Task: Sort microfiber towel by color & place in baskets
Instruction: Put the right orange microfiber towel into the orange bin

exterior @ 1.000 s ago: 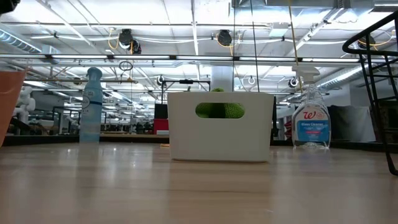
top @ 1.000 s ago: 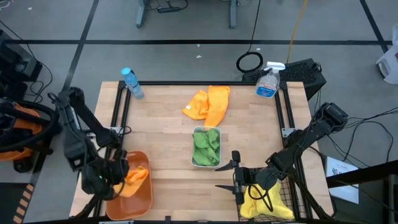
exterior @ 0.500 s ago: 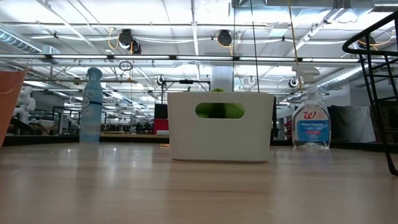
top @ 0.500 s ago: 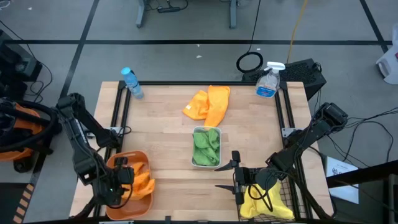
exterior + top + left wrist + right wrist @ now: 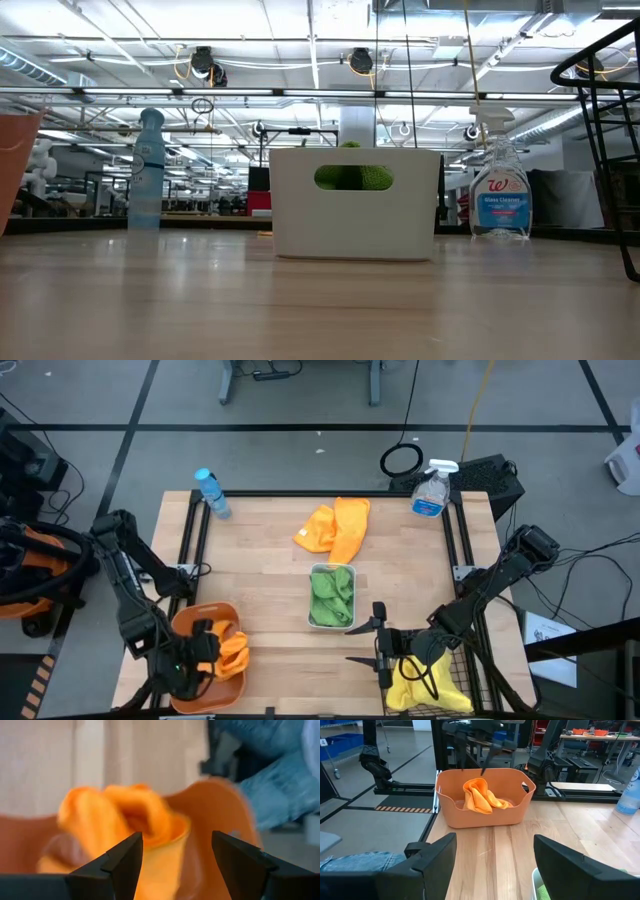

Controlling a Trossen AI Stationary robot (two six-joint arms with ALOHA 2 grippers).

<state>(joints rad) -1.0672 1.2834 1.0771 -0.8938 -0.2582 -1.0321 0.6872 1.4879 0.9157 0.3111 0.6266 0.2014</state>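
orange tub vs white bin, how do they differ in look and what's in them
The orange tub sits at the table's front left corner; the white bin stands near the middle. The orange tub is the larger and holds an orange towel; the white bin is smaller and holds a green towel. The open left gripper is over the orange tub; no gripper is over the white bin. Both are rectangular, open-topped, with handle cutouts.
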